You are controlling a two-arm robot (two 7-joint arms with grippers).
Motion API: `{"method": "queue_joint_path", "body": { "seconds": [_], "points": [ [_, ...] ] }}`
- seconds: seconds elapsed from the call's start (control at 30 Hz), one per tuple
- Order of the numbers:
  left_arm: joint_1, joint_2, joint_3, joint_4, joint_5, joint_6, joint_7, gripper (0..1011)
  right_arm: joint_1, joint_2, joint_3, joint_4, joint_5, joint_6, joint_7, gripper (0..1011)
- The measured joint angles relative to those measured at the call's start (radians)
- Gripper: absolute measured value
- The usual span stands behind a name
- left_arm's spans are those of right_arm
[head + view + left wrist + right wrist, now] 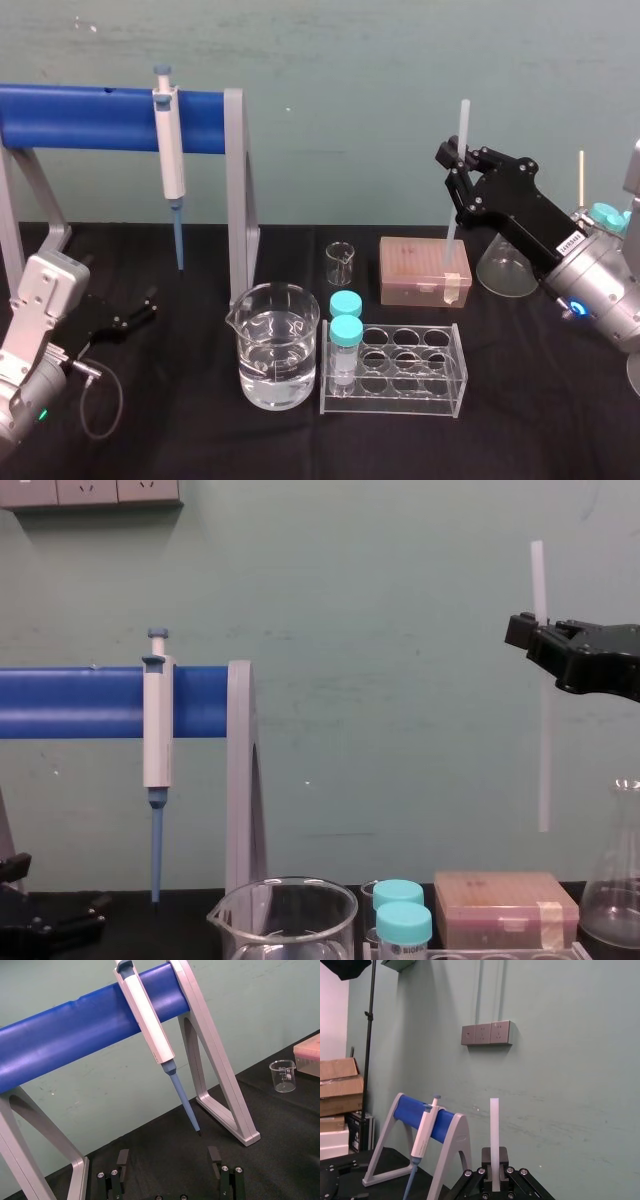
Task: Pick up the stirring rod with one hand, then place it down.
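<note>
The stirring rod (pixel 456 170) is a thin translucent white stick, held nearly upright in the air above the pink tip box (pixel 424 270). My right gripper (pixel 455 168) is shut on the rod's upper part, and the rod's lower end hangs free above the box. From the chest the rod (pixel 541 730) runs up and down through the right gripper (pixel 530 635). The right wrist view has the rod (pixel 494 1130) rising from between the closed jaws of the gripper (pixel 495 1162). My left gripper (pixel 140 312) rests low at the table's left, fingers (pixel 122 1159) spread apart with nothing between them.
A white pipette (pixel 170 150) with a blue tip hangs on the blue-barred stand (pixel 100 118) at the back left. A large beaker of water (pixel 277 345), a small beaker (pixel 340 262), a clear tube rack (pixel 395 370) with two blue-capped tubes, and a conical flask (pixel 505 268) stand on the black table.
</note>
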Motion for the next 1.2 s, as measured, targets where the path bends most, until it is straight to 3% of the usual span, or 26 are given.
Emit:
{"method": "queue_joint_path", "body": {
  "seconds": [1.2],
  "points": [
    [0.000,0.000,0.000,0.000,0.000,0.000,0.000,1000,0.008,0.001,-0.009,0.016,-0.007,0.000,0.006,71]
  ]
}}
